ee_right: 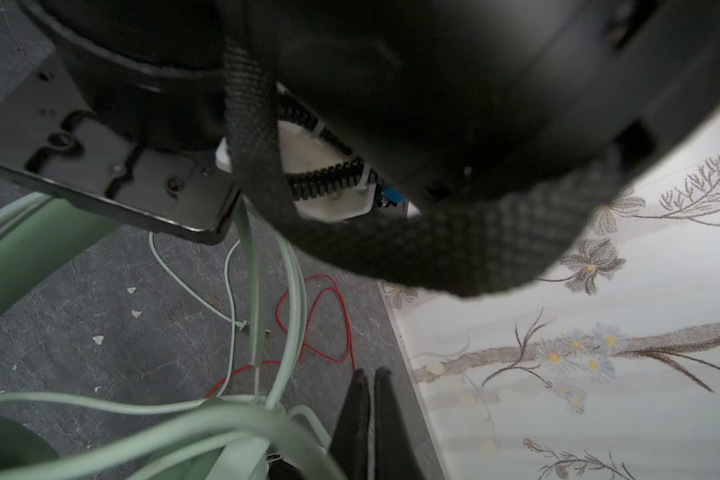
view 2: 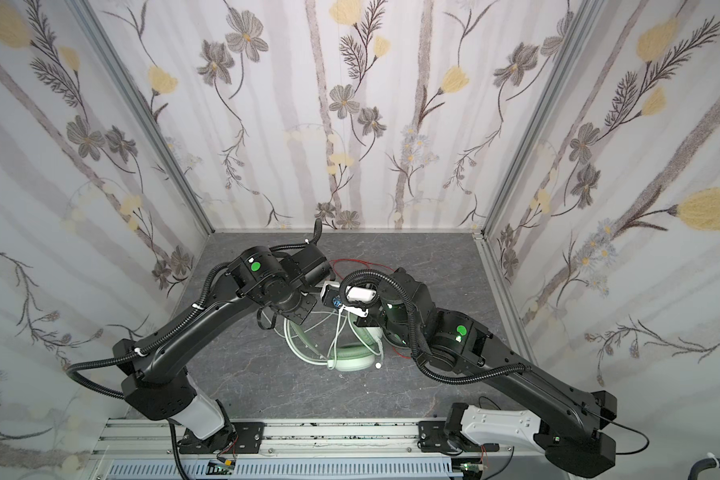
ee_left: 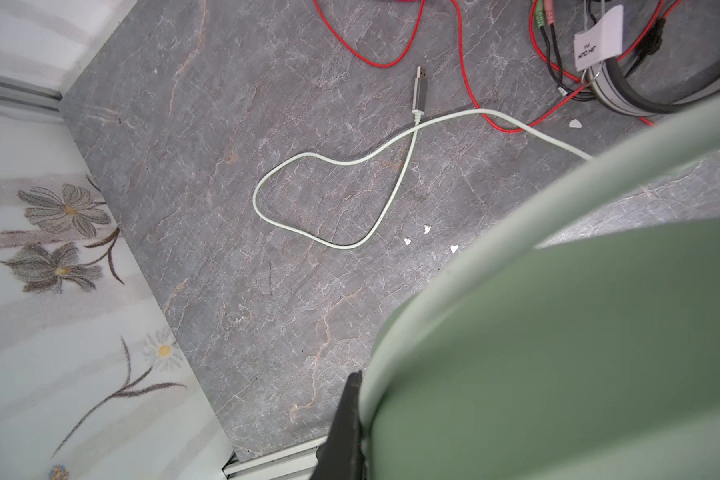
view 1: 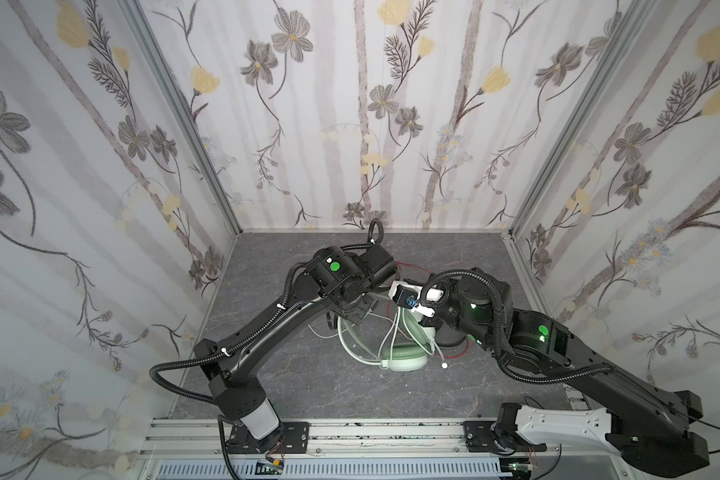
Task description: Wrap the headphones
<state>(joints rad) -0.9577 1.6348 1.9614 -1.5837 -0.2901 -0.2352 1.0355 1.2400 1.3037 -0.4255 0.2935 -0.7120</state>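
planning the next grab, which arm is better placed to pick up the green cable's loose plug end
Left, probably. The plug and loose loop of green cable lie on that arm's side, in its wrist view; the right gripper sits shut beyond the mint headset.

Grey marbled tabletop (view 1: 308,374); floral walls (view 1: 350,124); white scraps (ee_left: 427,228) on tabletop.

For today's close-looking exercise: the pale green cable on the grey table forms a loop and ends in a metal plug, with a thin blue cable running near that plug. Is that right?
No: the thin cable near the metal plug is red, not blue, as the left wrist view shows. The pale green cable does loop on the grey table and end in that plug.
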